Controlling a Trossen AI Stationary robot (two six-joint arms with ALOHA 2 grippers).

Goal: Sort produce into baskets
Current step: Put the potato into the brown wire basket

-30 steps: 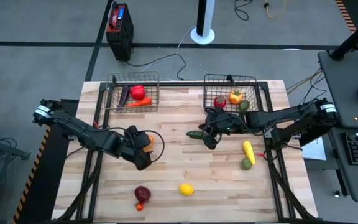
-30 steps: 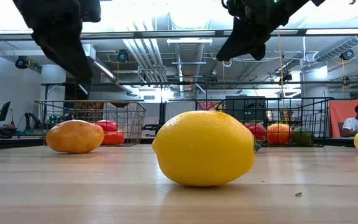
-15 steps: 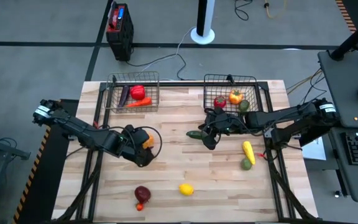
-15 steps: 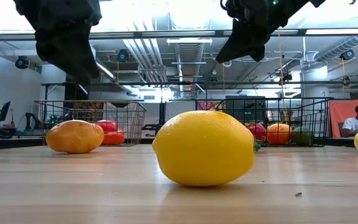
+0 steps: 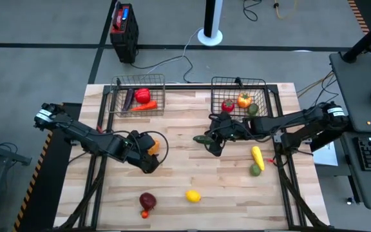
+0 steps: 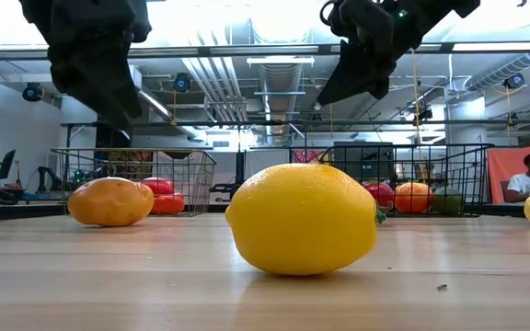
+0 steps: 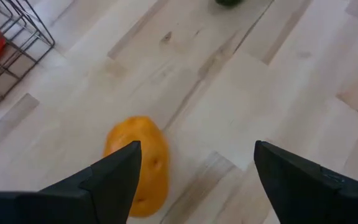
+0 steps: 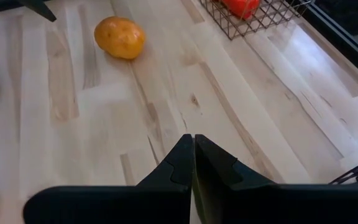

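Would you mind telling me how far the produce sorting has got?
Partly done. The left basket and the right basket each hold a few pieces. In hand: the open left gripper hovers over the orange fruit; the right gripper is shut, empty. Left: lemon, dark red piece, green piece, yellow piece.

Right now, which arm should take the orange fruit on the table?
Left. The left gripper hangs right over the orange fruit, fingers open, one finger overlapping it in its wrist view. The right gripper is shut, across the table near the green piece.
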